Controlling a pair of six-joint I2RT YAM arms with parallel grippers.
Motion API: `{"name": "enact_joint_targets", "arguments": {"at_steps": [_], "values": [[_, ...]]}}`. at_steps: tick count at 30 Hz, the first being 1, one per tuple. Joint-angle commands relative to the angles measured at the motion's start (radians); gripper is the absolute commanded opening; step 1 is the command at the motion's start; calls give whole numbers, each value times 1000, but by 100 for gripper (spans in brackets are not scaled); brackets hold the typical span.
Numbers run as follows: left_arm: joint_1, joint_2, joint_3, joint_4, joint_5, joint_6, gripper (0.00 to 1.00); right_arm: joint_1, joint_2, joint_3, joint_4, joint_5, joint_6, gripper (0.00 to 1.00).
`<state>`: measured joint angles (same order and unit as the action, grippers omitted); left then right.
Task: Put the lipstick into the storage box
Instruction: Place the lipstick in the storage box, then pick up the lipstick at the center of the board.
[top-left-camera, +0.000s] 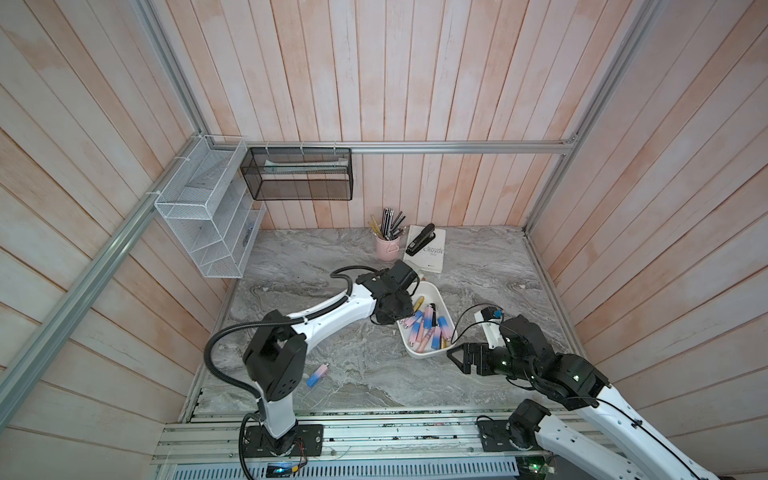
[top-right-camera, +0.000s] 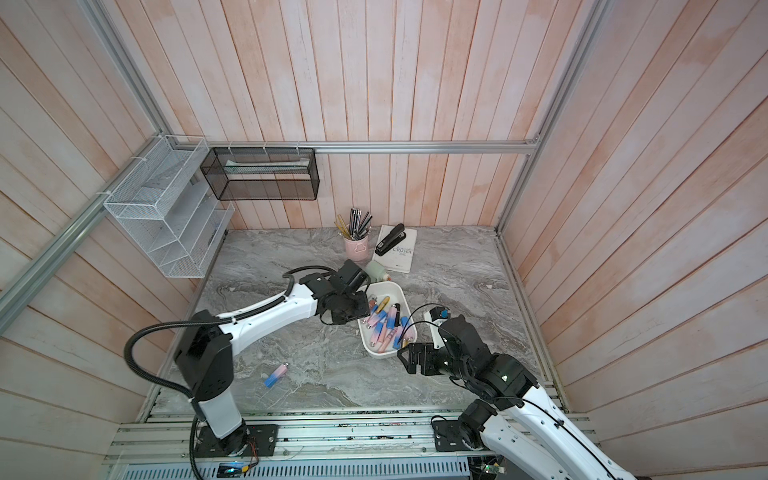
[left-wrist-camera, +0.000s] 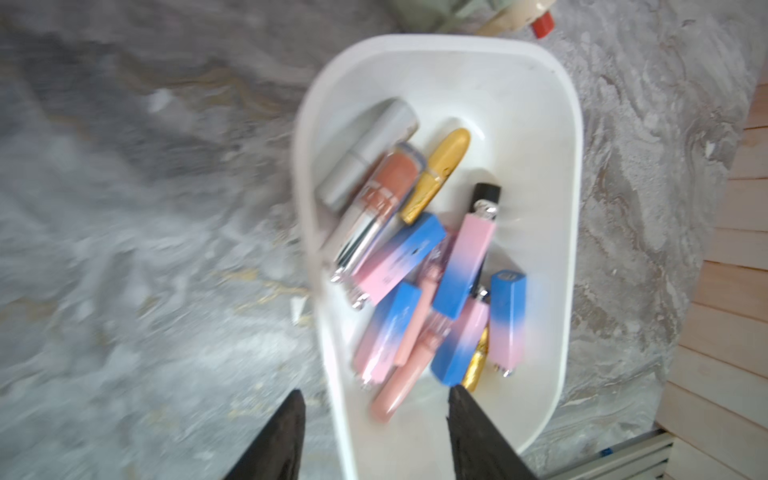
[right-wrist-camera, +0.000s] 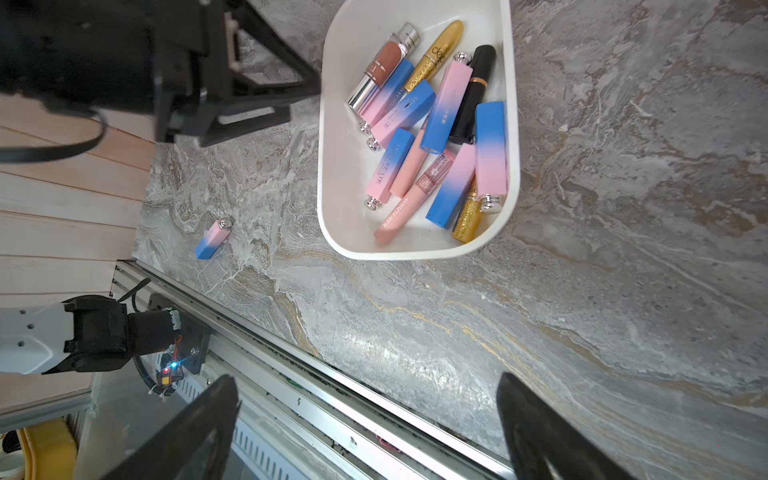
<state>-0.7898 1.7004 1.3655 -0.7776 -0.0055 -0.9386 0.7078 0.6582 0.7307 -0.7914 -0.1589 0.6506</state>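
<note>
We find one loose lipstick (right-wrist-camera: 212, 240) left outside the storage box (right-wrist-camera: 332, 187). It lies flat on the marble tabletop (right-wrist-camera: 582, 208), well apart from the box, off its long side towards the left arm's base. Inside the box a pile of lipsticks and lip glosses (right-wrist-camera: 432, 124) already covers most of the floor.

The left gripper (left-wrist-camera: 376, 392) hangs at the box's left long side, its two dark fingers apart with nothing between them. The right gripper (right-wrist-camera: 369, 378) hovers by the near end of the box, outside the rim, its fingers spread wide and empty.

We judge the loose lipstick to be light and rigid: a short square-sided case, blue fading to pink, with a small silver knob at the pink end. Its glossy faces look slippery, but they are flat and parallel, which suits a two-finger pinch. We would take it across the middle of the body, on two opposite faces, and keep off the rounded knob. It lies low, so the fingertips must come almost down to the tabletop. We would expect a moderate squeeze to hold it, and a short drop into the box should do it no harm.
</note>
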Motion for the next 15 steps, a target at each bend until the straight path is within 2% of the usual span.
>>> {"name": "enact_joint_targets", "arguments": {"at_steps": [1,4,8,15], "values": [[16,-157,-192,-90,-143,-8,58,-4,52,-16,81,-52,-39,98],[18,-314,-351,-158,-206,-50,59,-4,103,-17,135,-93,-60,98],[36,-478,-503,-224,-221,-130,63,-4,161,-13,192,-130,-79,98],[83,-583,-658,-310,-244,-221,78,-3,226,15,243,-156,-98,98]]}}
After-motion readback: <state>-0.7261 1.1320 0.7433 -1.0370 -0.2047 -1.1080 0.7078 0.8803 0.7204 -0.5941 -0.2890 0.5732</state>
